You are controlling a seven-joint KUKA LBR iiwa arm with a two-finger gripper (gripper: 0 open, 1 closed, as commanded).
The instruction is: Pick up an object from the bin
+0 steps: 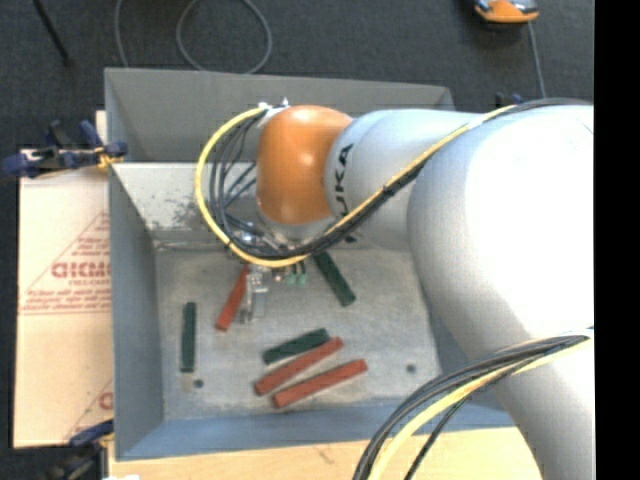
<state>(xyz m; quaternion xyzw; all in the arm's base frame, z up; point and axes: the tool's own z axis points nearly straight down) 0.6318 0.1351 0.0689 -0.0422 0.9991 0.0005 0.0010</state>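
My gripper (259, 290) reaches down under the orange cover into the back middle of the bin, just above the floor. A short red-brown stick (232, 304) stands slanted right against its left side, upper end at the gripper. Whether the stick is gripped cannot be made out. A dark green stick (335, 279) lies slanted just to the right of the gripper, its upper end hidden under the arm.
A green stick (187, 336) lies upright along the left wall. Toward the front lie a green stick (296, 346) and two red-brown sticks (298, 366) (320, 383), side by side. The arm covers the bin's right and back.
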